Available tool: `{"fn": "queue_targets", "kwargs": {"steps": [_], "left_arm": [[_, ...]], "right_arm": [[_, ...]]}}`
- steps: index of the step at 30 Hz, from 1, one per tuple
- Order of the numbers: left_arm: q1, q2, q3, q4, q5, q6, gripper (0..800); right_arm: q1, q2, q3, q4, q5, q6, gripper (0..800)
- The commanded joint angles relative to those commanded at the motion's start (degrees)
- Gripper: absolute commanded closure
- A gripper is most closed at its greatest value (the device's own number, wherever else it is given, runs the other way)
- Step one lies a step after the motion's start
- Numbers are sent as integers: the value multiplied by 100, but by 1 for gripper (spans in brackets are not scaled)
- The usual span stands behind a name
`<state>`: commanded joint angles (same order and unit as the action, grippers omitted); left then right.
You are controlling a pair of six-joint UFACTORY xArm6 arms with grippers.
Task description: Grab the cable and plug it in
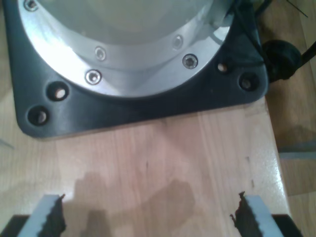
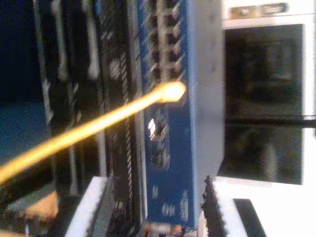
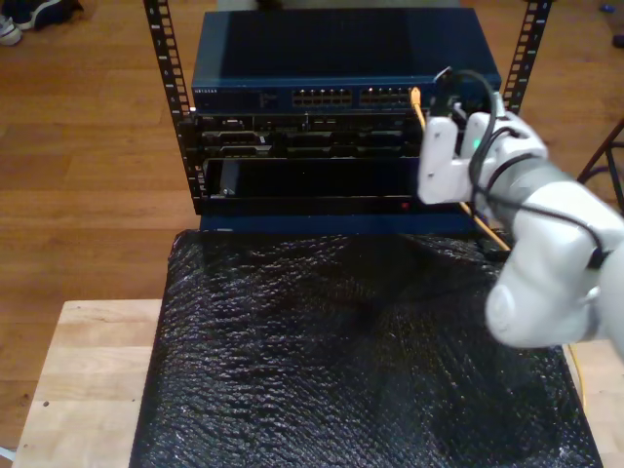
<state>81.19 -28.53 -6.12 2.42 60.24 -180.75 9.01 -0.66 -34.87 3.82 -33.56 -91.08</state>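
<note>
One yellow cable (image 2: 89,127) runs across our second wrist view, and its bright tip (image 2: 170,92) sits against the port rows of the blue switch (image 2: 170,163). In the exterior view the same cable (image 3: 418,105) shows as a short yellow stretch reaching up to the switch's (image 3: 341,58) front ports, just beside the white head of an arm (image 3: 526,224) at the exterior view's right. Another length of the cable trails down behind that arm, toward the black mat (image 3: 351,351) in front of the switch.

Our second gripper (image 2: 153,217) faces the switch with its fingers (image 2: 86,212) spread wide and released; the cable passes ahead of them rather than between them, and nothing is clamped. Whether the plug is seated in a port we cannot tell, as the tip is blurred.

Below the switch, the rack (image 3: 292,146) holds darker units, with a black recess under them. The rack's perforated uprights stand at either side of the switch.

Our first gripper (image 1: 148,217) is also released, its serrated fingers (image 1: 49,217) well apart over bare pale wood of the counter (image 1: 163,158). Just beyond them lies a black base plate (image 1: 148,106) carrying a round silver flange (image 1: 128,64) with bolts. In the exterior view the counter (image 3: 88,380) shows as light wood beside the mat, farther from the switch.
</note>
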Motion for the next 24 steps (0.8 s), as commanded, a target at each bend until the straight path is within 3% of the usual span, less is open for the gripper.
{"fn": "queue_targets", "kwargs": {"steps": [15, 24], "left_arm": [[0, 0, 0, 9, 0, 0, 0], [0, 0, 0, 0, 0, 0, 0]], "right_arm": [[-1582, -563, -352, -1011, 2470, -97, 230], [-2356, -730, -712, -1046, 3895, -853, 125]]}}
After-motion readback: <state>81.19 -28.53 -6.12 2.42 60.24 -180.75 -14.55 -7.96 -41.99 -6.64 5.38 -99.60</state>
